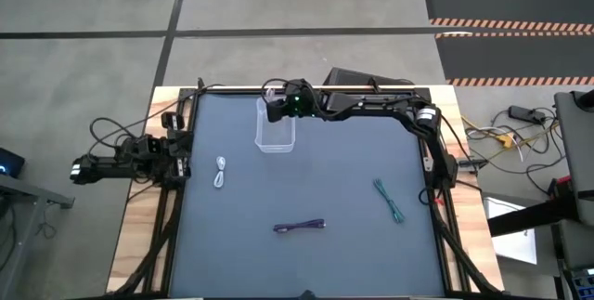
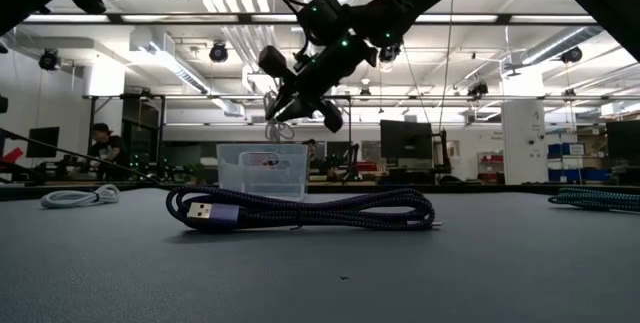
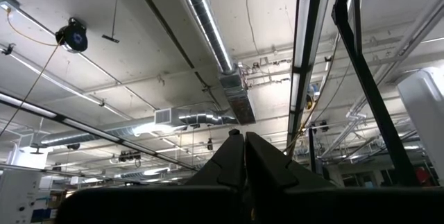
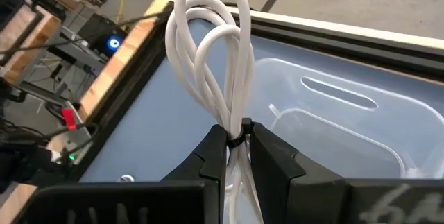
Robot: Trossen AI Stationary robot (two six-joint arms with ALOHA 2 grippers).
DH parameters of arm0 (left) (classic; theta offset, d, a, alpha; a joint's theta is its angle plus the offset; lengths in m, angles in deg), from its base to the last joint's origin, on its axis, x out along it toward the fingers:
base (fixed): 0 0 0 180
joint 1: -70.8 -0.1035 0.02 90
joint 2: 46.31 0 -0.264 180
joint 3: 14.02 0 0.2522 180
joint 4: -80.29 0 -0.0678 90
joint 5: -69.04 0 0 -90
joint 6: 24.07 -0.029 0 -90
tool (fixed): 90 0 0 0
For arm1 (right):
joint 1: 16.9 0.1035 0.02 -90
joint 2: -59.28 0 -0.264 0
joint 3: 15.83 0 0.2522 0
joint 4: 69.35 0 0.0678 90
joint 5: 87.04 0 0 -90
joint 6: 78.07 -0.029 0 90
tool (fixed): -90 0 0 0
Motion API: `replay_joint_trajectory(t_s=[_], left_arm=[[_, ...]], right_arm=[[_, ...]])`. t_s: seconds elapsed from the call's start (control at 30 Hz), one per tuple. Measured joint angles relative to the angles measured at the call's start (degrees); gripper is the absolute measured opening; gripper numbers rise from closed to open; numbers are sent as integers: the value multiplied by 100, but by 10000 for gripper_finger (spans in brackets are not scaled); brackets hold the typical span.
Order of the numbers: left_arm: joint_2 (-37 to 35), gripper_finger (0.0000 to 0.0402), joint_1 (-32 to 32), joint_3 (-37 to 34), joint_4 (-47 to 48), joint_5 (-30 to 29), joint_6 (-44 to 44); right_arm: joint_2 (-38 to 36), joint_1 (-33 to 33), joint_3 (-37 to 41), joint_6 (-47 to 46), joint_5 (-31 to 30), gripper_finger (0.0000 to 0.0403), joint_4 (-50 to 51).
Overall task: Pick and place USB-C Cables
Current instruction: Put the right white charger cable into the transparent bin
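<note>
My right gripper [image 1: 276, 107] reaches over the far end of the clear bin [image 1: 276, 133] and is shut on a white USB-C cable bundle [image 4: 211, 44], above the bin [image 2: 262, 168] in the low view. A second white cable [image 1: 221, 172] lies flat on the mat left of the bin. The dark purple cable [image 1: 299, 227] lies near the table's near edge, and the teal-green cable [image 1: 390, 200] lies to the right. My left gripper [image 3: 243, 148] is parked at the table's left edge, shut and pointing up at the ceiling. My right gripper pinches the white cable bundle between its two fingers at the dark tie band [image 4: 236, 141] around the strands. The looped end [image 4: 208, 16] sticks out past the fingertips. The bundle [image 2: 272, 113] is lifted clear above the bin's far part.
The dark mat [image 1: 306, 189] has a raised frame and wooden borders [image 1: 139, 235]. Black wires trail beside the left arm [image 1: 130, 161]. The right arm [image 1: 371, 107] lies along the far edge. Open mat lies between the three lying cables.
</note>
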Motion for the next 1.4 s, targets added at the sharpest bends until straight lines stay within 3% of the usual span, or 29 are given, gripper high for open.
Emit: replay_joint_trajectory(t_s=[1.1, 1.27, 1.4], left_arm=[[0, 0, -2, 0, -7, -31, -17], [2, 0, -2, -1, -10, -55, -18], [-4, 0, 0, 0, -7, -74, -17]], right_arm=[[-9, 51, -936, 75, 386, 38, 29], [273, 177, -1258, 87, 484, 38, 42], [733, 176, -1941, 115, 912, 38, 416]])
